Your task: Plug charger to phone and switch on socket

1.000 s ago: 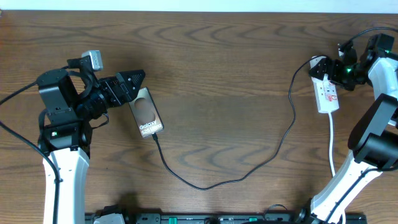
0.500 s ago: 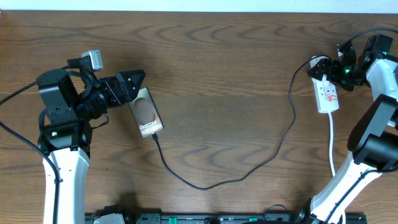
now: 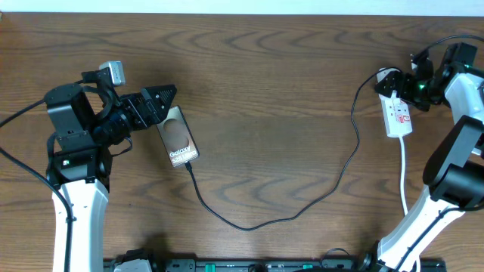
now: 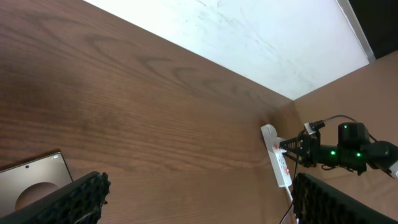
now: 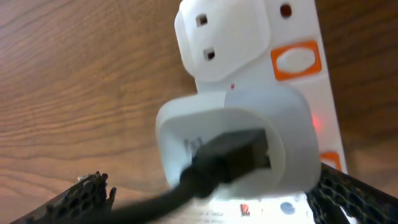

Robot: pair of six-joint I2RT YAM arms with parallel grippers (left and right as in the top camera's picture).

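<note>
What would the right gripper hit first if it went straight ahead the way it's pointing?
Most likely the white charger adapter plugged into the socket: it sits straight ahead of the right gripper, jaws open, though depth is unclear.

The phone point(image 3: 178, 137) carries the only words that can be read: white lettering on its silvery face, near its lower end, with "Galaxy" on the upper line. The smaller line beneath it is too fine in the overhead view to read with certainty. Far to the right of the phone, the socket point(image 3: 396, 113) bears small red marks on its white top, too small to read. In the right wrist view the socket point(image 5: 292, 37) shows an orange outline point(image 5: 297, 60), a sign without letters, and a tiny red label point(image 5: 246, 208) at the picture's lower edge, too blurred to read.
</note>
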